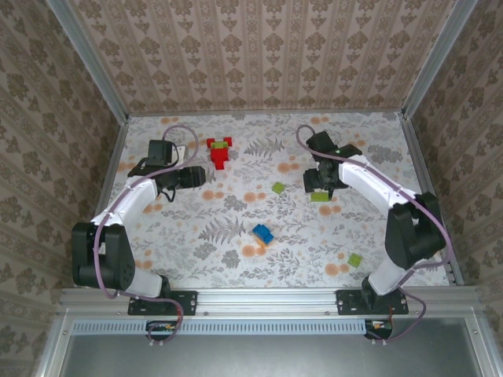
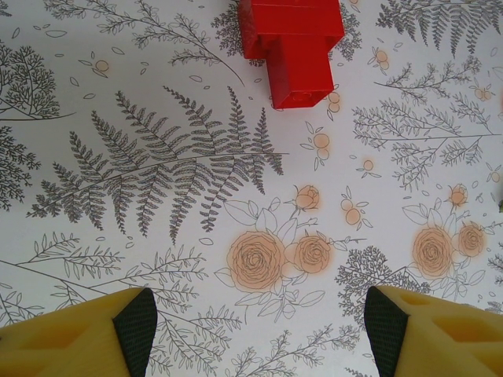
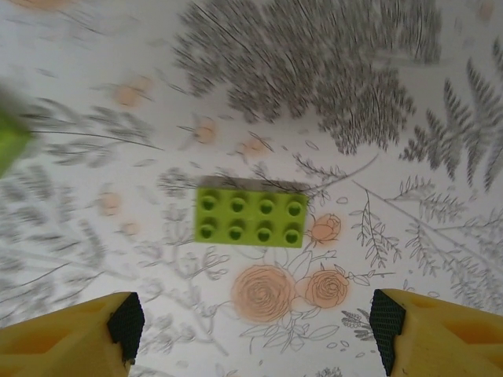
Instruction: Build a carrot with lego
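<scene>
A red lego stack [image 1: 221,153] with a small green piece at its far end lies at the back of the table, left of centre; in the left wrist view the red lego stack [image 2: 292,47] sits at the top edge. My left gripper [image 1: 196,176] [image 2: 259,322] is open and empty, just left of the stack and nearer me. An oblong green lego brick [image 1: 320,196] [image 3: 251,221] lies flat with its studs up. Just above it, my right gripper [image 1: 321,182] [image 3: 255,322] is open and holds nothing.
A square green brick [image 1: 278,188] [image 3: 12,137] lies left of the oblong one. A blue brick on an orange one [image 1: 262,234] sits at mid-table, and another green brick [image 1: 355,259] lies near the right arm's base. Patterned walls ring the floral tabletop [image 1: 236,212].
</scene>
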Motion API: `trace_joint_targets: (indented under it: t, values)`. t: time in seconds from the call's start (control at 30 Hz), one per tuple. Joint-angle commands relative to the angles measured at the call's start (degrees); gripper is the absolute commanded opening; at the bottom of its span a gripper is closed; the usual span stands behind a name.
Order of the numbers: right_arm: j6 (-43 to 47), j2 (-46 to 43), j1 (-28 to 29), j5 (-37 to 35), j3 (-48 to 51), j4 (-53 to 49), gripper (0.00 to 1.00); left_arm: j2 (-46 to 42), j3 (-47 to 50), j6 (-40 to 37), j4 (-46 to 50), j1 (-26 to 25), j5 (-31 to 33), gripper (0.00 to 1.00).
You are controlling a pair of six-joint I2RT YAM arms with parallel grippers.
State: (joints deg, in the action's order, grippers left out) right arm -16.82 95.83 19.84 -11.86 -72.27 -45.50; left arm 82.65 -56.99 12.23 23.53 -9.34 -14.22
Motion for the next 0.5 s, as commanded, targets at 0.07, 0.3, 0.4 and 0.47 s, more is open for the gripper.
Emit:
trace_joint_targets:
  t: [0.07,0.3,0.4,0.47]
  values:
    - [-3.9,4.4,-3.6,1.7,3.3,8.2,0.78,-2.0,-0.3,-0.6,-0.4,-0.2,-1.3,0.73]
    - [-3.3,12.5,-5.5,9.8,1.4,17.0,0.76,-2.1,-0.2,-0.6,-0.5,-0.2,-1.4,0.73]
    - [-3.2,16.1,-5.6,12.4,-0.1,17.7,0.74,-2.1,-0.3,-0.7,-0.3,-0.2,-1.2,0.73]
    - [-3.3,16.3,-5.2,11.9,0.5,18.0,0.73,-2.1,-0.2,-0.7,-0.3,-0.3,-1.1,0.73]
